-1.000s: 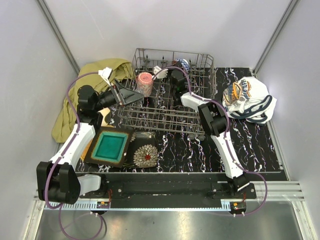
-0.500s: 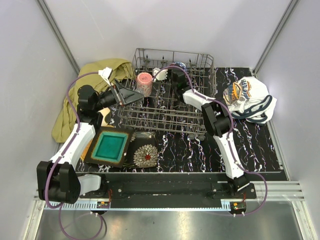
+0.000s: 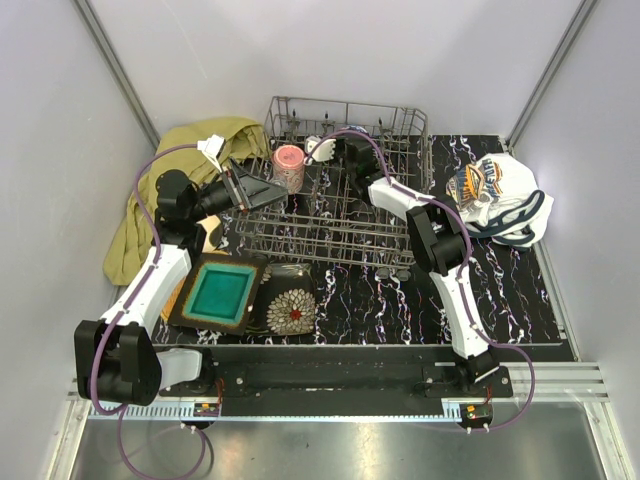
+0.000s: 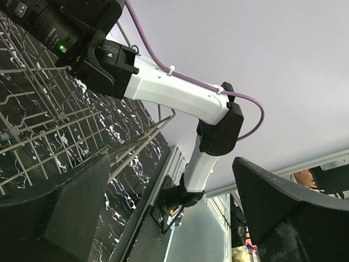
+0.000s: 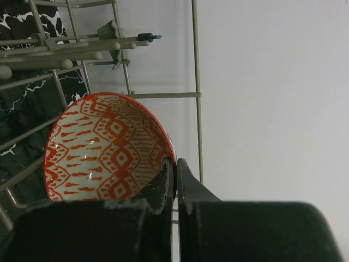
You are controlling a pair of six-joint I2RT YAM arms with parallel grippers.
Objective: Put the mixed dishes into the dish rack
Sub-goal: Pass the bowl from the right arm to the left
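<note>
Right pincer (image 5: 175, 169) clenches the rim of the red bowl (image 5: 103, 147), tipped on edge beside its tips with the dish rack (image 5: 163, 95) wall just beyond, so we reckon we're mid-placement: next, seat it and release.

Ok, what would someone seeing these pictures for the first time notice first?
Probably the big wire dish rack in the middle of the table, with the right gripper at its far side, pinched on the rim of a red-patterned bowl. Next, the teal square plate lying outside the rack, at the near left.
</note>
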